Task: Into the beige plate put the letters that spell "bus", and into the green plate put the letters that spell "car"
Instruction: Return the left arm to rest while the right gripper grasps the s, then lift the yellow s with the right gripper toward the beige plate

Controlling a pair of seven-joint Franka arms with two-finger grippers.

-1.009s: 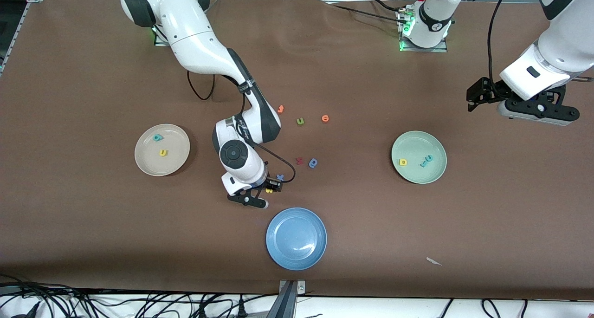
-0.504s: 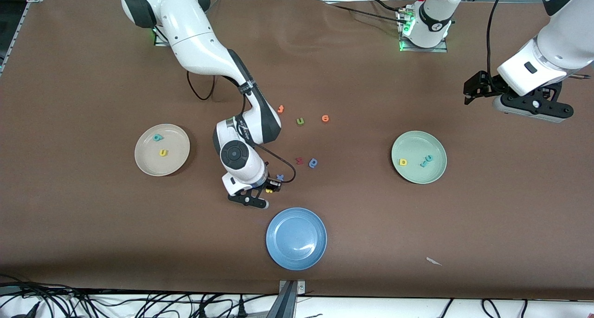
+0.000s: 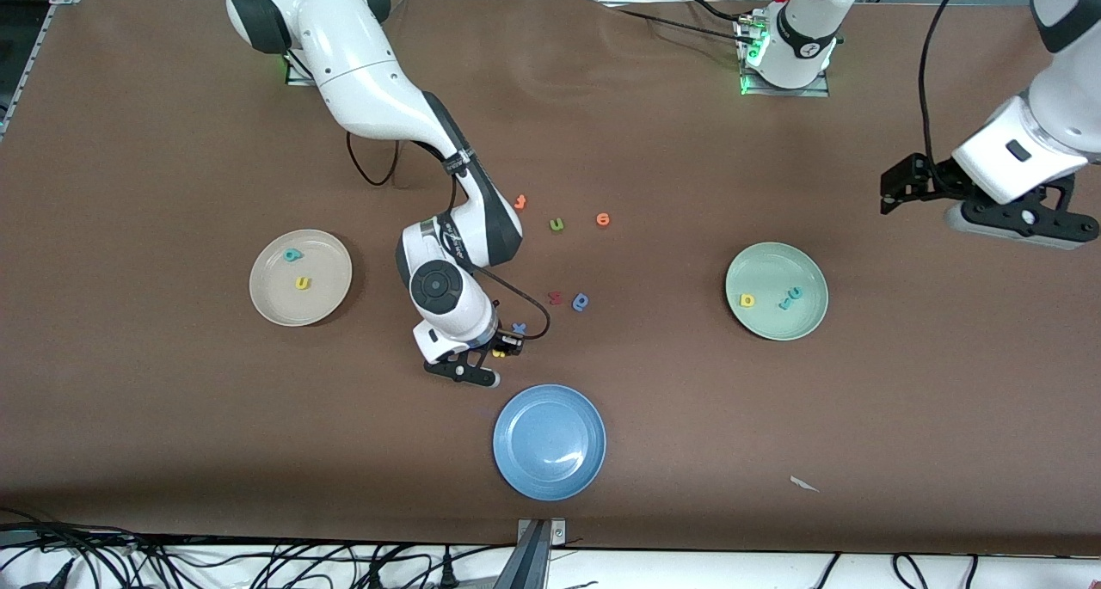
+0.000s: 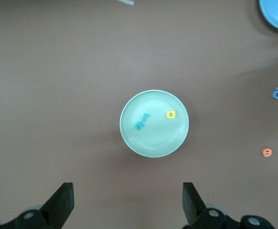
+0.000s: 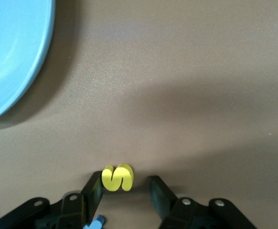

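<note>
Right pincer is down on the surface beside the blue plate, fingers narrowing around the yellow "s"; one touches, the other shows a gap, so not gripped yet. It's the last "bus" letter; the beige plate has "b" and "u". Green plate holds all of "car" (done). Left pincer waits wide open over bare table near it.

The right gripper sits low at mid-table, its jaws around the yellow "s" with one finger touching it and a gap to the other. The blue plate crowds it toward the table's front edge, and the blue "x" lies just beside it. Loose letters dot the middle. The left gripper, jaws wide, hangs over bare table near the green plate.
</note>
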